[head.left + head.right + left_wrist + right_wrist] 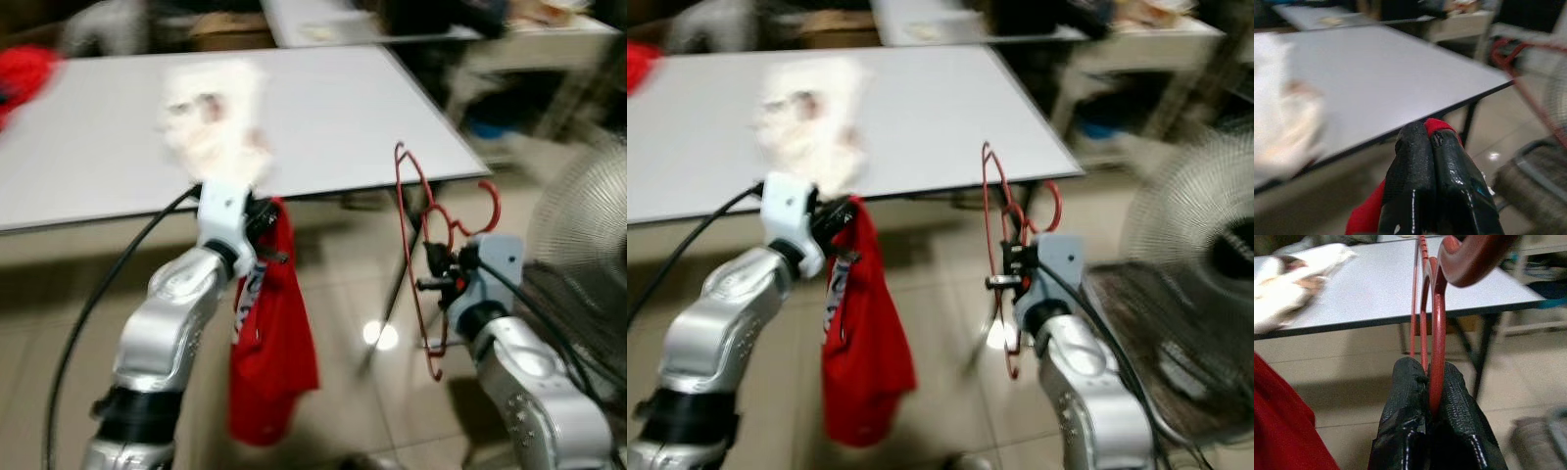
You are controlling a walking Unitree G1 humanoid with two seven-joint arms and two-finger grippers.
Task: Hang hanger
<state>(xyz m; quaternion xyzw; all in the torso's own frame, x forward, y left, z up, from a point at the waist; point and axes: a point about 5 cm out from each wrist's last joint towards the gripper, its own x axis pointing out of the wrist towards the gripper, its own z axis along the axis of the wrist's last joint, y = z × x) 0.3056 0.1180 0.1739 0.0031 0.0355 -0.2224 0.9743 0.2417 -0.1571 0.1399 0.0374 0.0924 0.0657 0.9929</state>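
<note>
A red plastic hanger (419,245) stands upright in front of the table's near right corner, its hook (487,201) curling toward the right. My right gripper (441,274) is shut on its stem, and in the right wrist view its fingers (1405,396) pinch the red bar (1436,347). A red garment (269,343) dangles below the table's front edge, with my left gripper (263,220) shut on its top. In the left wrist view red cloth (1437,126) pokes out between the closed fingertips (1415,156).
A white table (323,108) spans the view, with a crumpled white cloth (211,113) on it near the front edge. More red fabric (22,73) lies at its far left. A standing fan (578,235) is at the right. The floor below is tiled.
</note>
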